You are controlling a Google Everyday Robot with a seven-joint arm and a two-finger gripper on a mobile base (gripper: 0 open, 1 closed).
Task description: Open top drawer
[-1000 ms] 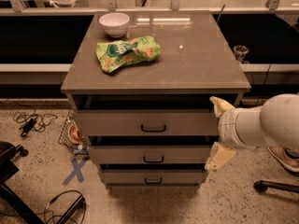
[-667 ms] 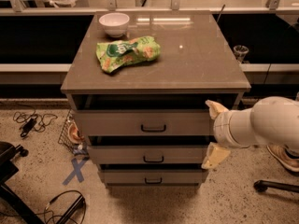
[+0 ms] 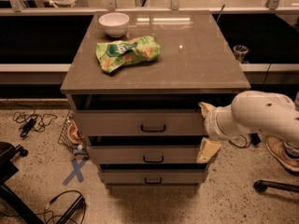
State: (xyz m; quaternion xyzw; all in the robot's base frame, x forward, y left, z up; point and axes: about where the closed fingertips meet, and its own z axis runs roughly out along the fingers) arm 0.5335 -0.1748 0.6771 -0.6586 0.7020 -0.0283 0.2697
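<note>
Lab-like workspace: loose cables (image 3: pixel 31 122), tape cross (image 3: pixel 74 171) on speckled floor (image 3: pixel 243 199) (jaws spread beside drawer unit (image 3: pixel 196 55)).

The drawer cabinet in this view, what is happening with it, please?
A robot arm reaches in from the right toward the top drawer. Its tool is at the right edge of that drawer's front, with its fingers spread open, one high and one low, away from the dark handle. A white bowl and a green snack bag lie on the cabinet top.
</note>
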